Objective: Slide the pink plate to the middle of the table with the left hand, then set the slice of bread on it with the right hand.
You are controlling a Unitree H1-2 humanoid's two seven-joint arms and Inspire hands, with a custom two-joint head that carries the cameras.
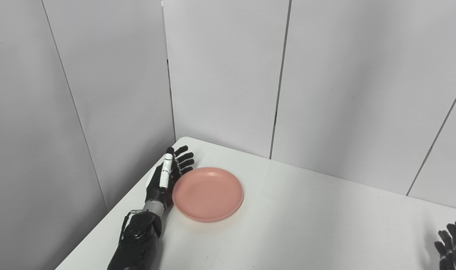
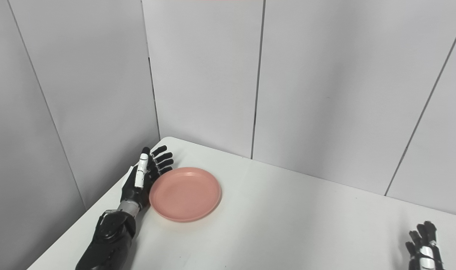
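Nearest, at the near right edge, the right hand [image 2: 424, 249] waited with fingers apart, holding nothing, and no bread showed in either view. Far left, the left hand [image 1: 167, 176] stood flat, fingers extended, against the pink plate [image 1: 208, 194] near the table's [image 1: 306, 225] left corner, so sliding had barely begun, I judged; no writing was visible.

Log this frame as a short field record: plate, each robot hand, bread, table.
plate: pink plate, empty, near the table's far left corner
left robot hand: open, fingers straight, against the plate's left rim
right robot hand: at the bottom right edge, partly cut off, holds nothing visible
bread: not in view
table: white
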